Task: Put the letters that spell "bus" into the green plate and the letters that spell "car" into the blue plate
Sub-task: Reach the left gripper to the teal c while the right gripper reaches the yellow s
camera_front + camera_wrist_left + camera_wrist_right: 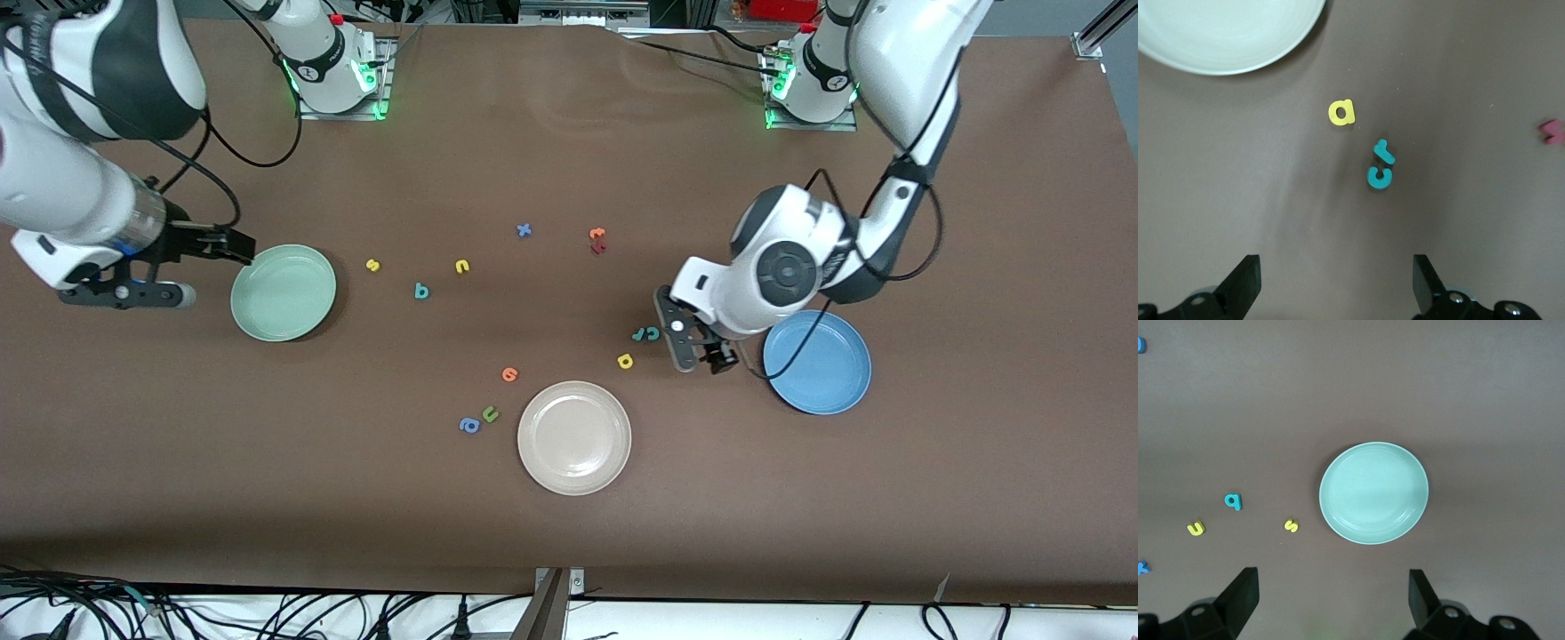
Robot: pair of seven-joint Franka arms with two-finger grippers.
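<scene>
The green plate (283, 292) (1373, 492) lies at the right arm's end of the table. Beside it are a yellow "s" (372, 265) (1291, 525), a teal "b" (420, 291) (1233, 501) and a yellow "u" (461, 266) (1196, 529). The right gripper (233, 246) (1333, 603) hangs open and empty above the table at the plate's rim. The blue plate (816, 361) is at the left arm's end. The teal "c" (646, 334) (1379, 177), thin teal "r" (1384, 152) and yellow "a" (625, 360) (1341, 112) lie close by. The left gripper (716, 356) (1337, 287) hovers open between them and the blue plate.
A beige plate (574, 436) (1218, 33) sits nearer the front camera, mid-table. An orange letter (508, 374), a green "u" (490, 413) and a blue "a" (468, 426) lie beside it. A blue "x" (524, 230), an orange letter (597, 234) and a red letter (597, 248) (1551, 131) lie farther off.
</scene>
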